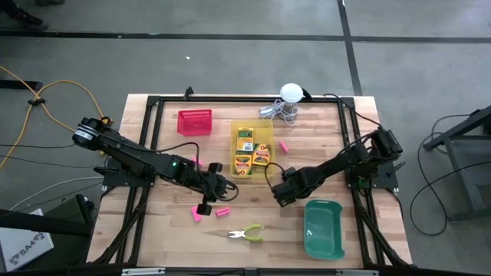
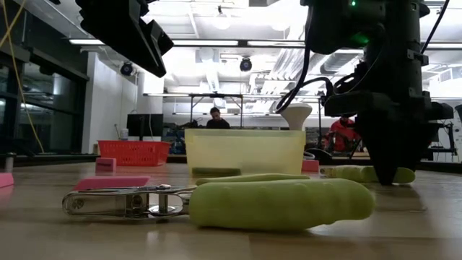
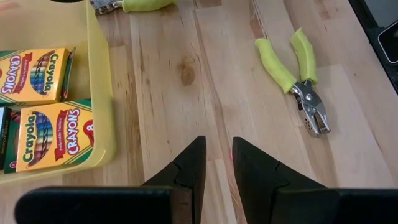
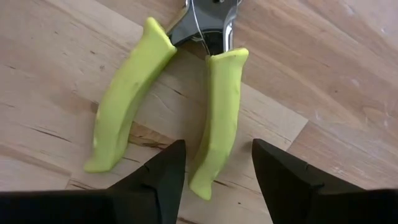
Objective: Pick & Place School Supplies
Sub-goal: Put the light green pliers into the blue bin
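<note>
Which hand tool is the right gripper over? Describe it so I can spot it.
Start at the yellow bin mid-table. Just off its corner nearest the green bin, the right gripper hovers open over a yellow-green-handled tool. The other such tool lies alone near the table's front edge.

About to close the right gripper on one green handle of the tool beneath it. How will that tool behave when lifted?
The tool has two splayed handles joined at a metal pivot, so the free handle will probably swing. The metal head likely droops, being heavier. The right gripper, open, straddles one handle's rounded tip; it may slip.
</note>
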Controlling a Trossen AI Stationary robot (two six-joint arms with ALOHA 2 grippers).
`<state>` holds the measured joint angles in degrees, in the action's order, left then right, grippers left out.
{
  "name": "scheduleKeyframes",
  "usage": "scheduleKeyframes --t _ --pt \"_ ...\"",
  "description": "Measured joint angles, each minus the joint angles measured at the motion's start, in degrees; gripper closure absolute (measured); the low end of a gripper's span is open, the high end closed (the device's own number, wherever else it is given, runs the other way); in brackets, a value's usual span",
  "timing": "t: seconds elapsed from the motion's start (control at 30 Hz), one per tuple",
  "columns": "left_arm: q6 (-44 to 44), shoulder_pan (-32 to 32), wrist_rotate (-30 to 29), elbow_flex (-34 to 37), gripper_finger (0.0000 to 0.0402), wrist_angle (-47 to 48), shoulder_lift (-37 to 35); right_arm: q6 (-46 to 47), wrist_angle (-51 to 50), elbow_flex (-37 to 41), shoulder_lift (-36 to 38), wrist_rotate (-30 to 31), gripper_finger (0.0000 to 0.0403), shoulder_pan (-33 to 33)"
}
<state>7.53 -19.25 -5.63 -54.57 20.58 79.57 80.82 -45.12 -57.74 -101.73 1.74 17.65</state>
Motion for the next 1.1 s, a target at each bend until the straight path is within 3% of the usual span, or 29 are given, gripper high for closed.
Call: scheduleKeyframes --t 0.37,0.8,1.1 --pt "0.0 0.0 0.0 0.0 0.0327 0.0 0.0 0.0 0.1 0.0 0.0 0.0 0.0231 0.0" --pt "0.0 0.0 0.0 0.0 0.0327 0.0 0.0 0.0 1.0 0.0 0.0 0.4 0.0321 0.0" --pt "0.0 0.0 0.0 0.0 0.0327 0.0 0.0 0.0 1.0 0.0 -0.1 0.5 0.0355 0.0"
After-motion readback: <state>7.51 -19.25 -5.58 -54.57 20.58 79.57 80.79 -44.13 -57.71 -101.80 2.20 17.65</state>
